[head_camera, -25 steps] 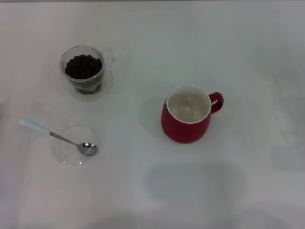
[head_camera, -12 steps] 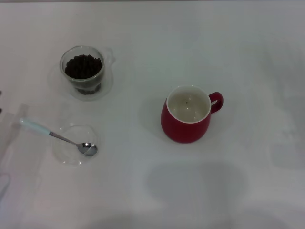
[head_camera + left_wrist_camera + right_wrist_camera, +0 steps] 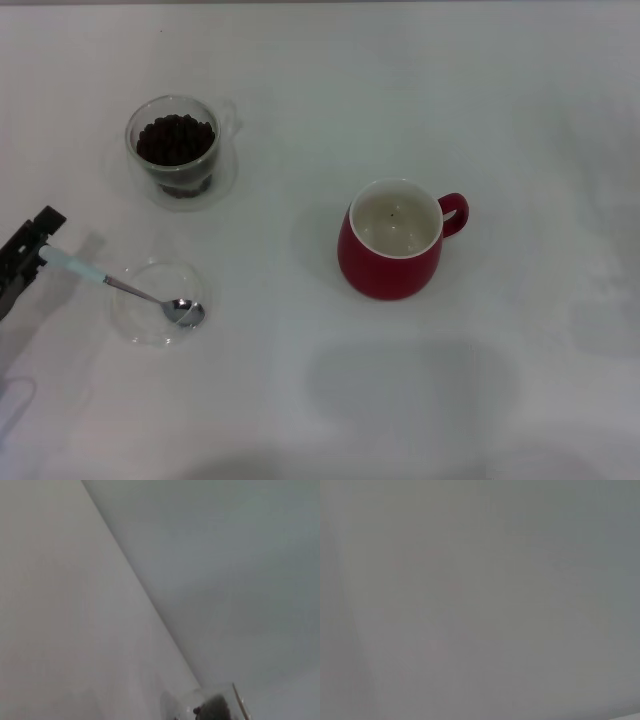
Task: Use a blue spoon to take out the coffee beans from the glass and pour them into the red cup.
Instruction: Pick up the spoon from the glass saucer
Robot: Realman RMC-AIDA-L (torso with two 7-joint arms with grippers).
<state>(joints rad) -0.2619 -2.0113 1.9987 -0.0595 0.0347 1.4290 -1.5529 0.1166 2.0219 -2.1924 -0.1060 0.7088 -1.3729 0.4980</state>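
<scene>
The blue spoon (image 3: 110, 283) lies with its pale handle on the table and its metal bowl in a flat clear dish (image 3: 150, 305) at the front left. The glass (image 3: 176, 150), full of dark coffee beans (image 3: 176, 138), stands behind it at the back left. The glass also shows in the left wrist view (image 3: 212, 707). The red cup (image 3: 392, 240) stands upright in the middle, handle to the right, its inside whitish. My left gripper (image 3: 38, 238) comes in from the left edge, right at the end of the spoon's handle. My right gripper is out of view.
The white table (image 3: 520, 120) stretches wide to the right and front of the red cup. The right wrist view shows only a plain grey surface.
My left gripper has come into the head view from the left edge and reached the end of the spoon's handle. The spoon, glass and red cup have not moved.
</scene>
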